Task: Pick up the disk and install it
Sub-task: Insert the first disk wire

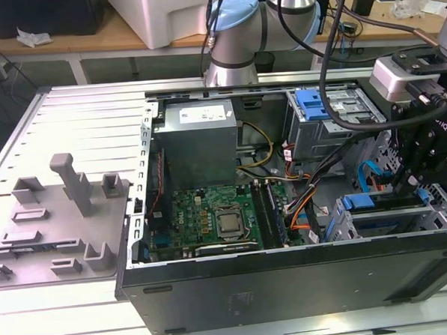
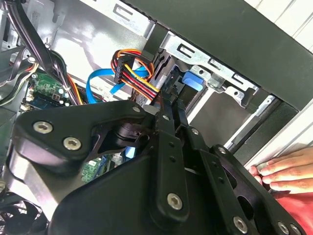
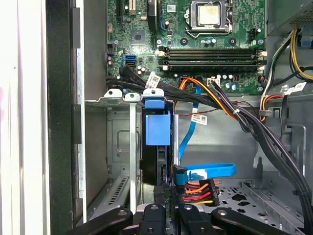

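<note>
Disk [image 3: 157,134], blue carrier and all, sits on edge in the metal drive cage [image 3: 120,147] near the front corner of the open computer case [image 1: 289,280]. In the exterior view it lies at about three o'clock from the motherboard [image 1: 211,217], beneath the black gripper [image 1: 404,174]. The first wrist view puts the gripper [image 3: 168,205] just off the disk's cabled end, beside the power connector [image 3: 195,188]; its fingers are nearly closed and most likely grip something, but what, I cannot tell. A person's hand [image 2: 286,169] rests beside the case's outer wall.
</note>
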Tool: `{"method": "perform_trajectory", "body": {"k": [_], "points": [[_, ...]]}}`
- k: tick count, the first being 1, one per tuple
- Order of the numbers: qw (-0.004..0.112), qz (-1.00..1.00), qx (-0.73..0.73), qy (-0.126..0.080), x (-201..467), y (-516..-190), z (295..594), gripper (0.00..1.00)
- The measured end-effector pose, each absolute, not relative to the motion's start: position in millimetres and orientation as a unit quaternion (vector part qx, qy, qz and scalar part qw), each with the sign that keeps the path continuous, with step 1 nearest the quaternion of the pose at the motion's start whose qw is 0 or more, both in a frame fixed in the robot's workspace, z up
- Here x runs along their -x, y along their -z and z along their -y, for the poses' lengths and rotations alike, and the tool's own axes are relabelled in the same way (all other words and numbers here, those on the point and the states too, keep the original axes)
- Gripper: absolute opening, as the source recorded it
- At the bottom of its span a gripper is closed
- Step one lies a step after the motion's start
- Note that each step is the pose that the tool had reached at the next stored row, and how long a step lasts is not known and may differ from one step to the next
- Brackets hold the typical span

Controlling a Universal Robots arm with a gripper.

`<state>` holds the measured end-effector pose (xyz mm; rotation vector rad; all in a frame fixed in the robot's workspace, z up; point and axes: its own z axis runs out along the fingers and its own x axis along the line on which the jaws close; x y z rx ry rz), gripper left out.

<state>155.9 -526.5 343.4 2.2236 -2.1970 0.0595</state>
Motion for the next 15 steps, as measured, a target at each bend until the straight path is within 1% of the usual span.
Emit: {"method": "perform_trajectory", "body": {"k": [15], "points": [[0.007, 0.703, -0.711, -0.018, -155.9, -340.3, 527.3, 0.17]]}}
